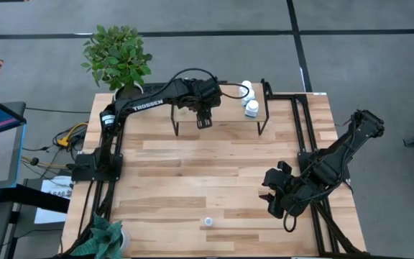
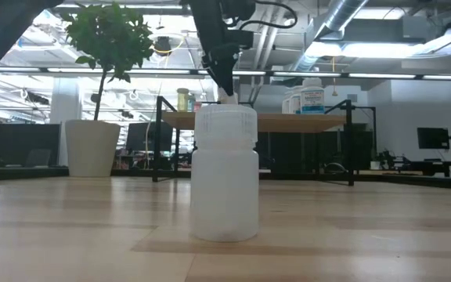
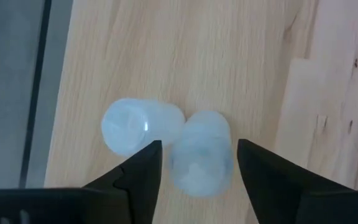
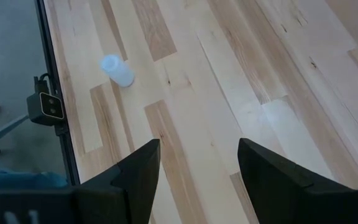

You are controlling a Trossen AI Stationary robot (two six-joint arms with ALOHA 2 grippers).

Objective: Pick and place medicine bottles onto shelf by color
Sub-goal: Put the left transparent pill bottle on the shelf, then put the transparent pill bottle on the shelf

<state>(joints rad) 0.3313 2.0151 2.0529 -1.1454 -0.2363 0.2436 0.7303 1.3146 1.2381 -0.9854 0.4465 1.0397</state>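
The shelf (image 1: 228, 90), with a light wood top on black legs, stands at the table's far middle. My left gripper (image 3: 197, 152) hangs open over its left part, fingers pointing down. Three white bottles (image 1: 249, 98) stand on the shelf's right end. One white bottle (image 1: 208, 222) stands upright on the table near the front edge. My right gripper (image 4: 197, 162) waits open above the table's right side.
A potted plant (image 1: 117, 57) stands on the table's far left corner and another plant (image 1: 105, 237) at the near left corner. A small camera (image 4: 47, 107) sits at the front edge. Bare wood lies between the shelf and the near bottle.
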